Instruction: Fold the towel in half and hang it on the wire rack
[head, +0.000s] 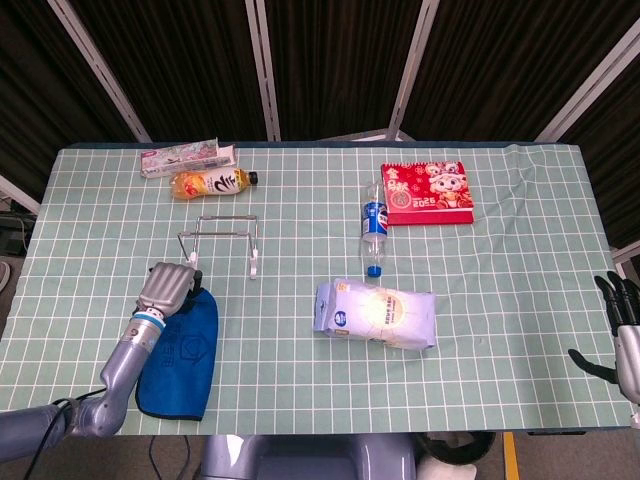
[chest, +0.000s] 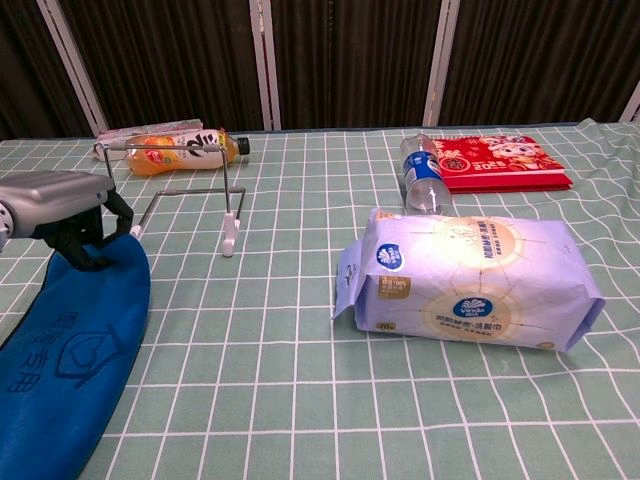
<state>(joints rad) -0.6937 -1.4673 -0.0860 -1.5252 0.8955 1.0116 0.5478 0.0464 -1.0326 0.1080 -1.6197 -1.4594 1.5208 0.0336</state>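
Note:
The blue towel (head: 180, 352) (chest: 68, 345) lies as a long folded strip at the table's front left. My left hand (head: 167, 288) (chest: 58, 204) grips its far end, with the fingers curled down into the cloth. The wire rack (head: 224, 238) (chest: 181, 190) stands just beyond and to the right of that hand, with nothing on it. My right hand (head: 621, 336) hangs off the table's right edge with its fingers spread and holds nothing; the chest view does not show it.
An orange drink bottle (head: 212, 183) (chest: 181, 152) and a pink box (head: 187, 158) lie behind the rack. A water bottle (head: 373, 228) (chest: 421, 178), a red packet (head: 427, 193) (chest: 495, 162) and a tissue pack (head: 375, 313) (chest: 468, 280) occupy the centre and right.

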